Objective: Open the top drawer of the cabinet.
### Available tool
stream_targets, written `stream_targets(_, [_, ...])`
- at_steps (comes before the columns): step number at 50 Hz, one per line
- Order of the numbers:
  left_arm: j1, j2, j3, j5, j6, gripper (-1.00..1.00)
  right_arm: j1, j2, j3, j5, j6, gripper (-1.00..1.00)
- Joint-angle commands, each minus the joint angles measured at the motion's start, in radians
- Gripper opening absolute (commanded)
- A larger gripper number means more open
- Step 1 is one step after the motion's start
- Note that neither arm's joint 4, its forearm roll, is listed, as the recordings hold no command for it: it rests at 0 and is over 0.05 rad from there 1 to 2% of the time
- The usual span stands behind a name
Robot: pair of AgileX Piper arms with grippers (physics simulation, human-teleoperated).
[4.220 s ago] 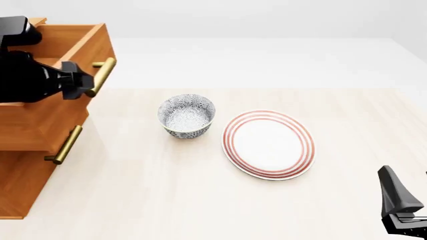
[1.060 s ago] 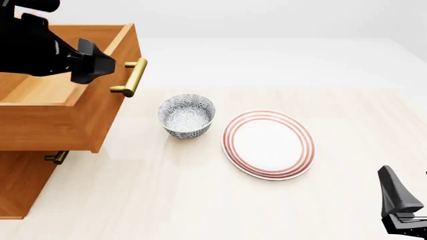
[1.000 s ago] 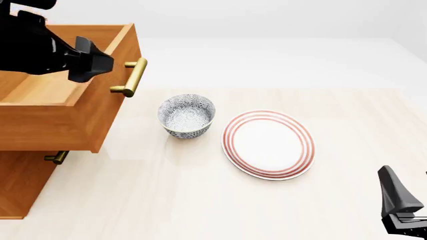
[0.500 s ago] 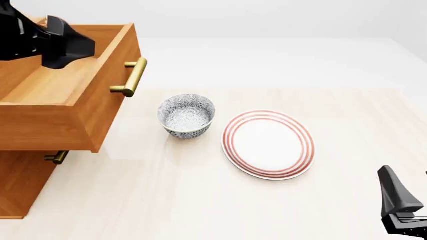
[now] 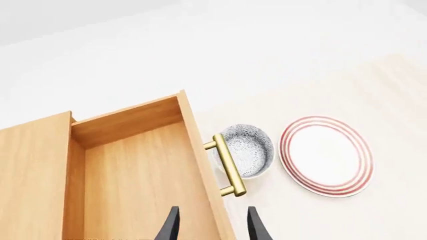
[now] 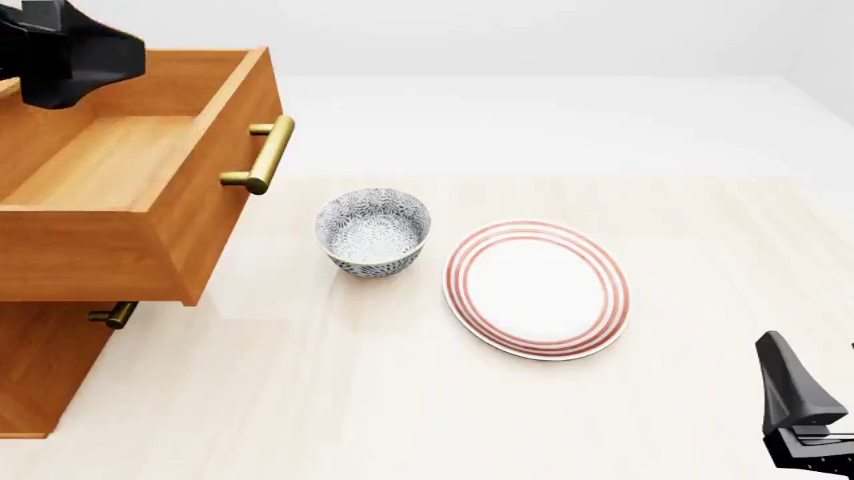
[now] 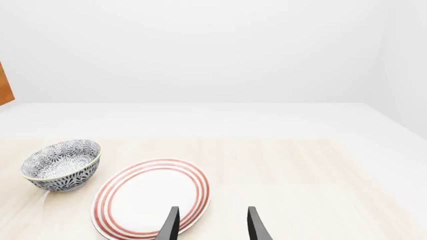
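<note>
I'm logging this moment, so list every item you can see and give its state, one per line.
top drawer: pulled well out, nothing visible inside
cabinet: upright, lower drawers shut
left hand: open, above the drawer, holding nothing
right hand: open, holding nothing
bowl: upright, looks empty
plate: flat, bare

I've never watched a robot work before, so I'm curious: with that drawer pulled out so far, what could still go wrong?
The top drawer juts far out of the cabinet; pulled further, it might slip out or tip. Its brass handle hangs close above the patterned bowl, so a drop could strike it. The left gripper, open, hovers over the drawer's front edge and could bump it.
</note>
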Motion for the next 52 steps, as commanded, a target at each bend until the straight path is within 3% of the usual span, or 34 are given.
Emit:
stream_targets(1, [0.021, -0.047, 0.001, -0.009, 0.006, 1.0, 0.0, 0.0, 0.0, 0.0, 0.0, 1.0])
stream_targets(52, [0.077, -0.162, -0.051, 0.001, 0.039, 1.0, 0.0, 0.0, 0.0, 0.0, 0.0, 1.0])
